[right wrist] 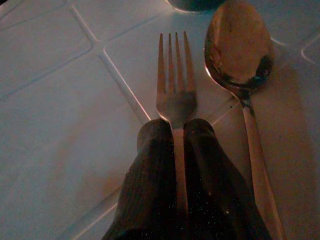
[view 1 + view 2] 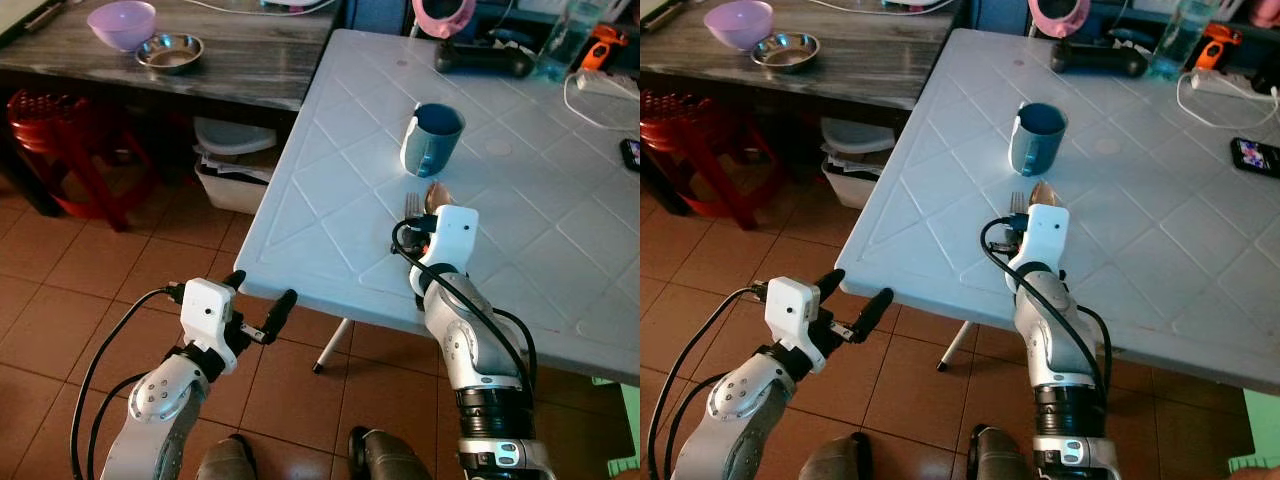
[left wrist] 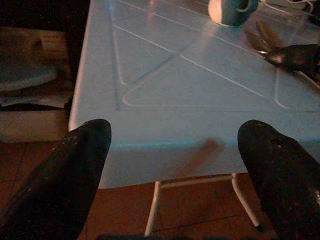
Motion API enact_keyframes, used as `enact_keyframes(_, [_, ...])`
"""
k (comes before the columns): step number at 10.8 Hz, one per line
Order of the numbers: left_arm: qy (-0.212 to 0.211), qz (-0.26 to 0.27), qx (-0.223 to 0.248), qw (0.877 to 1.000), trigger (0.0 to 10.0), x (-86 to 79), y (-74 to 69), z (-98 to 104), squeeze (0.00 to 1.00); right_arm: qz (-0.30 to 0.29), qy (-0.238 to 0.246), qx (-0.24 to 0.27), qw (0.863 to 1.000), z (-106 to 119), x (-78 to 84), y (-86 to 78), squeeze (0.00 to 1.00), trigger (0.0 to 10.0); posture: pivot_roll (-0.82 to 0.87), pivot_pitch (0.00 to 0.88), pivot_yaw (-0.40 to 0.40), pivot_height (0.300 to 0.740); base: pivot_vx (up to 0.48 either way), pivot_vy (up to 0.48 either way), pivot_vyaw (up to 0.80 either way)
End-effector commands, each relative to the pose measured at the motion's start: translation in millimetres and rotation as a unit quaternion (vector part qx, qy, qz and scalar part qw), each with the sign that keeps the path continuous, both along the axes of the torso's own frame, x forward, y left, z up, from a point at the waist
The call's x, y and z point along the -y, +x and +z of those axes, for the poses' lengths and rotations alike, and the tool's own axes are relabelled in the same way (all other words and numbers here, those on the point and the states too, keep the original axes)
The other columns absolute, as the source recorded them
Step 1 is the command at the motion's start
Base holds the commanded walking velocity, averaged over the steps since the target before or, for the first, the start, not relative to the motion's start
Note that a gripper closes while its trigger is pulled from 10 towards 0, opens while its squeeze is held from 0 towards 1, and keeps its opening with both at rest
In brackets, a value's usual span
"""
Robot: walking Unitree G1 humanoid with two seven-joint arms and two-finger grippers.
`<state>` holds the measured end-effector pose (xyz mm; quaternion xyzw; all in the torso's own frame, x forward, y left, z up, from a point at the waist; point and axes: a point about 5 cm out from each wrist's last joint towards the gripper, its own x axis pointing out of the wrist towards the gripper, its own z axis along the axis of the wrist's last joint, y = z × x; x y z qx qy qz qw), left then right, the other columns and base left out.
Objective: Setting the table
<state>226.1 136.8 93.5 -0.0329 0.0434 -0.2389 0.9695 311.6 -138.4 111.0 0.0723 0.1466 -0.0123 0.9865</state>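
The fork (image 1: 174, 97) is plain bright metal with four tines and no readable marking; it lies at the centre of the right wrist view, its handle pinched between the two fingers of the right gripper (image 1: 178, 145). Just to its right lies a spoon (image 1: 241, 50), bowl up, with a thin handle, apart from the fork. Both rest on the white table (image 2: 330, 200), right of centre in the left eye view, just below a blue cup (image 2: 432, 138). The left gripper (image 2: 260, 303) hangs at lower left off the table's near edge, over the tiled floor (image 2: 70, 290), fingers spread apart. At upper left, a purple bowl (image 2: 121, 23) and a steel bowl (image 2: 170, 52) sit on a dark table (image 2: 240, 60).
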Motion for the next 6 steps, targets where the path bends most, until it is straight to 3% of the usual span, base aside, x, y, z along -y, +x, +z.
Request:
enact_keyframes(1, [0.014,0.032,-0.009,0.999,10.0,-8.4,6.5,-4,0.00,0.026,0.000,-0.052,0.998,-25,-7.7,-11.7,0.00,0.0,0.01,0.172,0.003,0.740,0.000,0.000,0.00])
enact_keyframes(3, [0.020,0.043,-0.007,0.999,10.0,-8.2,13.1,-6,0.00,0.055,0.035,-0.020,0.998,-14,-23.2,-11.3,0.00,0.0,0.00,0.162,0.006,0.740,0.000,0.000,0.00])
enact_keyframes(5, [0.028,0.051,0.004,0.998,10.0,-5.7,20.0,-4,0.00,0.069,0.050,0.008,0.996,-6,-27.8,-13.2,0.00,0.0,-0.01,0.156,0.001,0.740,0.000,0.480,0.00])
enact_keyframes(6, [0.043,0.064,0.015,0.997,10.0,-7.2,24.7,-3,0.00,0.081,0.035,0.037,0.995,5,-30.3,-12.0,0.00,0.0,-0.02,0.155,0.000,0.740,0.000,0.480,0.00])
